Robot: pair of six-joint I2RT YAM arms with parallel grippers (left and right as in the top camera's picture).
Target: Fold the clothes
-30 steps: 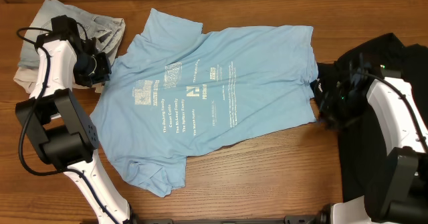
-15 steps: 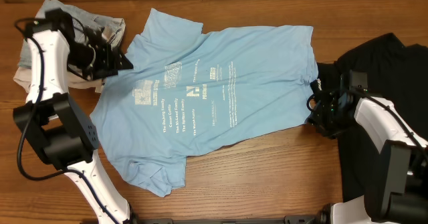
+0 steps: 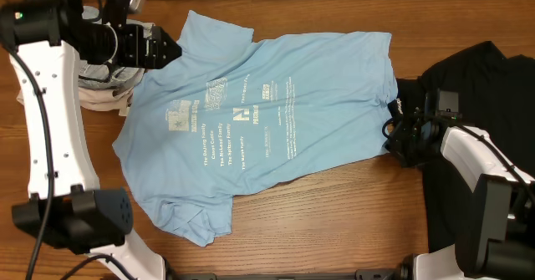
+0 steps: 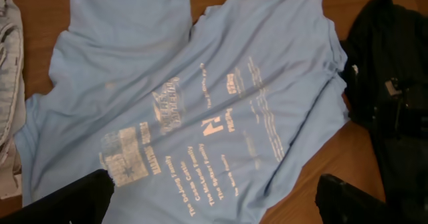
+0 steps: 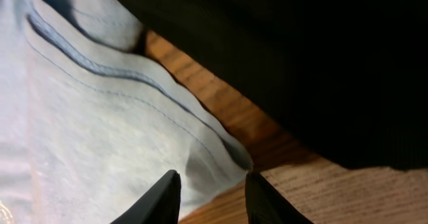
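Overhead, a sky-blue short-sleeved cotton T-shirt [image 3: 259,121] with white printed lettering lies spread flat on the brown wooden worktop [image 3: 334,221], collar end toward the left and hem toward the right. A plain black T-shirt [image 3: 476,88] is heaped at the right edge, just beside the blue hem. A crumpled pale grey garment [image 3: 104,92] sits at the upper left.

The left end effector [image 3: 171,48] hangs above the blue shirt's upper left sleeve area, raised off the cloth. Its own wrist camera shows what the overhead cannot: the two black fingers [image 4: 73,200] stand wide apart at the bottom corners with nothing between them, and nearly the whole lettered shirt lies below.

The right end effector [image 3: 399,134] is low at the blue shirt's hem, next to the black cloth. Only the right wrist view shows its fingertips [image 5: 167,190] narrowly parted. The stitched corner of the blue hem sits at the gap, with bare wood beside it. Whether the tips touch the fabric cannot be told.
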